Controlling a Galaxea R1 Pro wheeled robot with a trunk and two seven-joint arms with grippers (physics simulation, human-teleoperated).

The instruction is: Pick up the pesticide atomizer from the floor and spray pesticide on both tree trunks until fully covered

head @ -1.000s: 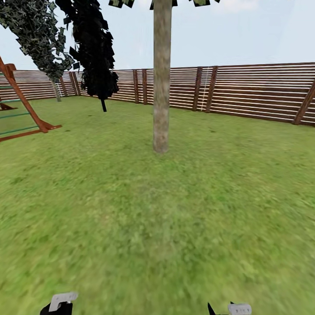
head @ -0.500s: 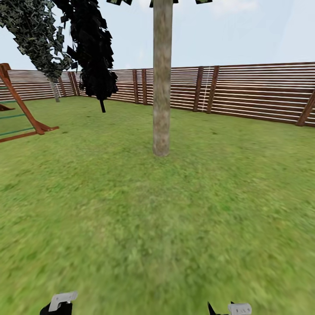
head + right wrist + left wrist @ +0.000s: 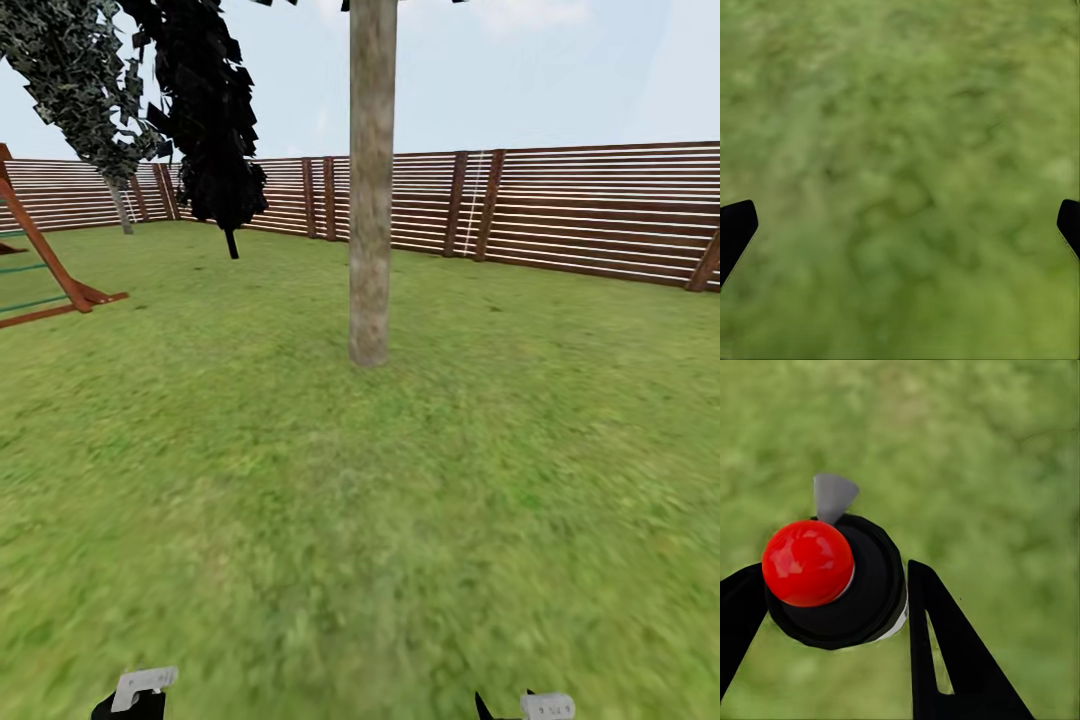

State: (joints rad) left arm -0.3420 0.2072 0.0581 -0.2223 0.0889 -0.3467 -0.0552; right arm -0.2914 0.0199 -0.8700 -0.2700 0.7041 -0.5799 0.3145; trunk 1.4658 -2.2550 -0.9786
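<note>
We stand on the lawn (image 3: 300, 500) of the garden, facing a tree trunk (image 3: 370, 200) at our twelve o'clock. It is a pale grey-tan, mottled column, upright, slightly flared where it meets the grass, and its top runs out past the upper edge of the head view. Behind it the brown slatted fence (image 3: 560, 210) runs from ten o'clock round to two o'clock. At about eleven o'clock a near-black narrow tree (image 3: 210, 120) leans in front of the fence, and just beside it, further toward ten o'clock, a second tree (image 3: 75, 90) with grey-green blocky leaves slants over a thin pale stem. At nine o'clock we see the reddish wooden frame (image 3: 50, 265) of a play structure with green rungs.

Our left claw (image 3: 832, 592) is closed around the pesticide atomizer (image 3: 851, 585): in the left wrist view the black round body with its red top (image 3: 808, 562) sits between the two black fingers (image 3: 937, 652), one pressed against each side, and a small grey nozzle (image 3: 832, 496) juts out past the red top over blurred grass.

Our right claw (image 3: 900, 225) is spread wide, a black fingertip (image 3: 735, 229) at each side of the right wrist view, and between them grass.

In the head view, low at seven and five o'clock, small white-and-black parts of our arms show.
</note>
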